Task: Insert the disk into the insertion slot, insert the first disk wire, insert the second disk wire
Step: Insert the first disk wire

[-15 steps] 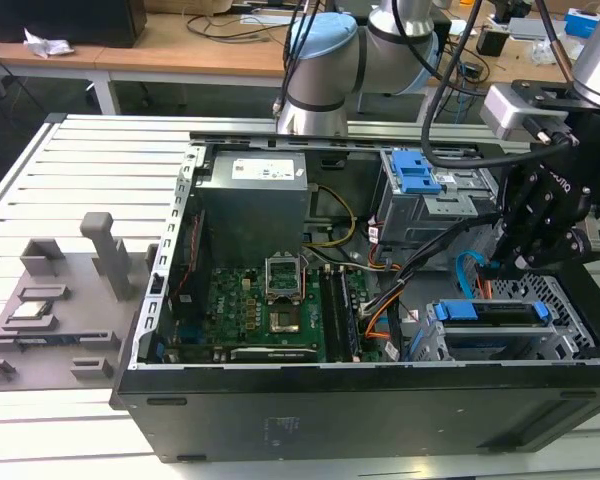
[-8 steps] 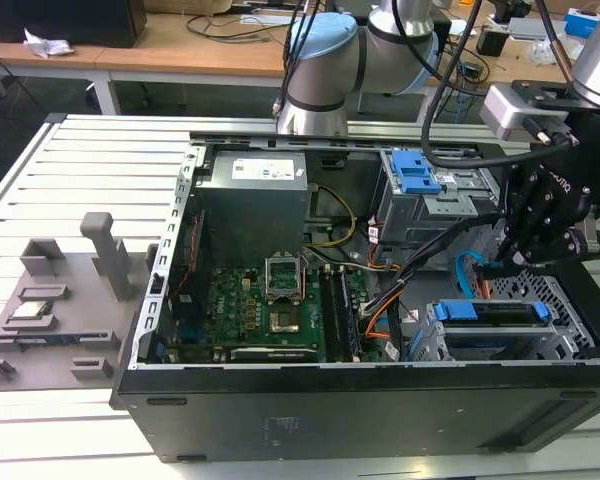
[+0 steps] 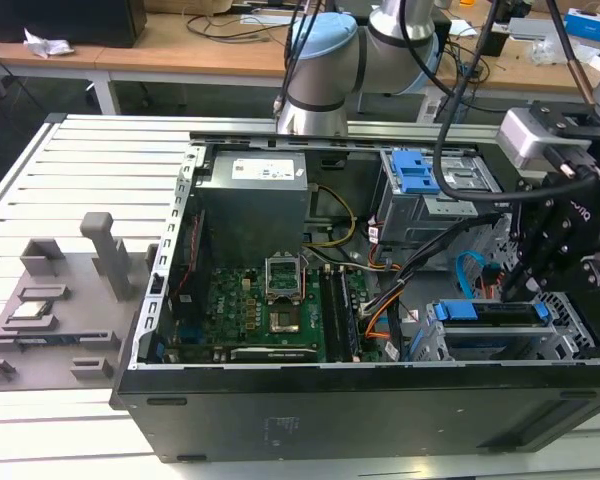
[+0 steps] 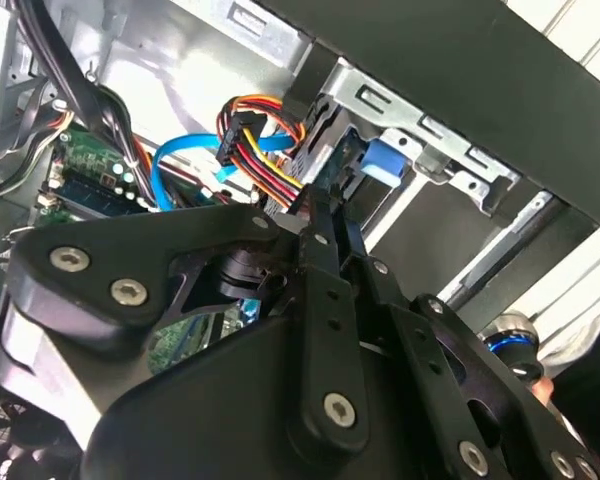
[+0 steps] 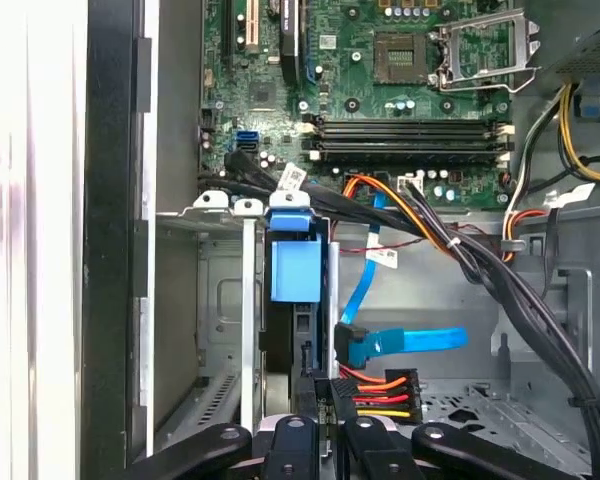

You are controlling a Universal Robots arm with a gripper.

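Computer case (image 3: 380, 420), one, open-sided; motherboard (image 3: 250, 310), one, is housed inside. Insertion slot (image 5: 220, 300), one, at the exterior view's right: occupied. Disk (image 3: 490, 312), one, is seated in that slot with its blue caddy showing; this step is judged done. Gripper (image 4: 332, 222), one, is closed with fingers drawn together on the power connector beside the disk. Blue data cable (image 5: 410, 340), one, is seen plugged at the disk's edge; judged inserted. Power connector (image 5: 375, 392), one, red, orange and yellow wires; full seating is judged outstanding.
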